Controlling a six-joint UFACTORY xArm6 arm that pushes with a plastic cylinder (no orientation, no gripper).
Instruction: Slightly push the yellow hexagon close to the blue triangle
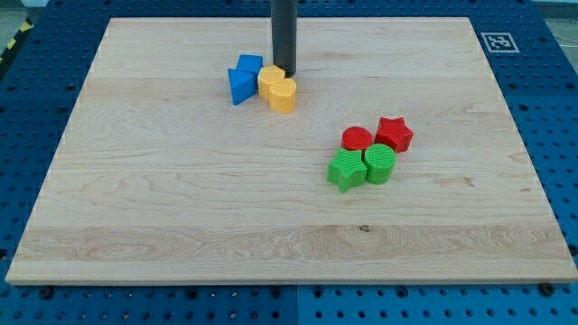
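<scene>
The yellow hexagon [270,78] sits at the upper middle of the board, touching the blue triangle [240,86] on its left. A second yellow block, heart-like [284,94], touches the hexagon at its lower right. A blue block [249,64] lies just behind the triangle. My tip [284,71] is at the hexagon's upper right edge, touching or almost touching it; the dark rod rises straight up out of the view's top.
A red round block [357,139], a red star [394,134], a green star-like block [346,170] and a green round block [380,164] cluster right of centre. The wooden board [181,208] lies on a blue perforated table; a marker tag [496,41] is at the top right.
</scene>
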